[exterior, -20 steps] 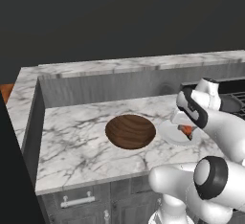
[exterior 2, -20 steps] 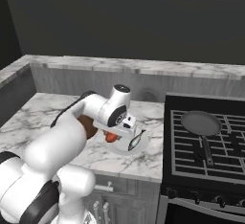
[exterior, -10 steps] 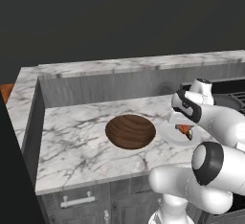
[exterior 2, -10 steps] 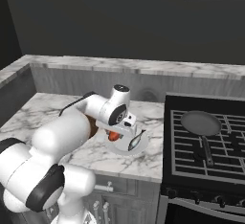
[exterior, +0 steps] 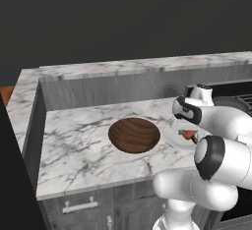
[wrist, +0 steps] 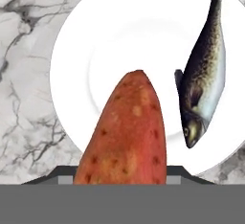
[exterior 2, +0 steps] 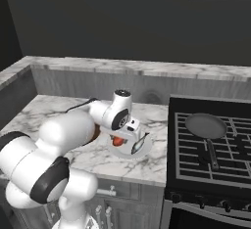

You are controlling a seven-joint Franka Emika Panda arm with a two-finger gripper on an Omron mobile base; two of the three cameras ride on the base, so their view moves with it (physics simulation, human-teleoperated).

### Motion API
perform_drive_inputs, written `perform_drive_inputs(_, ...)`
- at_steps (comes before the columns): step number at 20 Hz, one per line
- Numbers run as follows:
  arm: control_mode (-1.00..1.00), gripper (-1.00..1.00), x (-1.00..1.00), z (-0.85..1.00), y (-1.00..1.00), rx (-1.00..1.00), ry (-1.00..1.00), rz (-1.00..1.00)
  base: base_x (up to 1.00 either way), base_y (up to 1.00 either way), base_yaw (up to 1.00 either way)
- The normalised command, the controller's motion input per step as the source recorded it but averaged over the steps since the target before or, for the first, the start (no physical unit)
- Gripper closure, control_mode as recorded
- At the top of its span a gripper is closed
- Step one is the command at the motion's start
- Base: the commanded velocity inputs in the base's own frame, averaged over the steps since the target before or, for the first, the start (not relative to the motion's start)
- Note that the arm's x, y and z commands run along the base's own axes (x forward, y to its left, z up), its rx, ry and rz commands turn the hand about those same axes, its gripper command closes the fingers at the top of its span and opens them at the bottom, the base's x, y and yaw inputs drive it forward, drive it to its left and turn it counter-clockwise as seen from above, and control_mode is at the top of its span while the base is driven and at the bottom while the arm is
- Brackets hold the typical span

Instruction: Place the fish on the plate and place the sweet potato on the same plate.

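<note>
The white plate (wrist: 95, 50) lies on the marble counter under my hand. The grey-silver fish (wrist: 203, 79) rests on the plate's right side in the hand view. My gripper (wrist: 119, 170) is shut on the orange-red sweet potato (wrist: 127, 132), which hangs just above the plate's middle and hides most of the fingers. From the right base view, the gripper (exterior 2: 121, 134) holds the sweet potato (exterior 2: 117, 141) over the plate (exterior 2: 128, 152), beside the fish (exterior 2: 138, 144). The left base view shows the sweet potato (exterior: 187, 134) above the plate (exterior: 172, 136).
A dark brown wooden bowl (exterior: 134, 134) stands on the counter just left of the plate. A dark grey frying pan (exterior 2: 206, 125) sits on the black stove to the right. A raised marble ledge (exterior 2: 147, 69) runs behind the counter.
The hand has shifted slightly left and a little lower over the plate, still holding the sweet potato. The fish and the plate have stayed where they were.
</note>
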Motion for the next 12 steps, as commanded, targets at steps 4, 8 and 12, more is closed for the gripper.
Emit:
perform_drive_inputs(4,-1.0,1.0,0.14,-0.17,-0.03,-0.05,-0.01,-0.06,0.0,0.0,0.0)
perform_drive_inputs(8,-1.0,1.0,0.24,-0.13,0.0,-0.05,-0.02,-0.05,0.0,0.0,0.0)
perform_drive_inputs(12,-1.0,1.0,0.21,-0.18,0.0,-0.06,-0.02,-0.06,0.0,0.0,0.0)
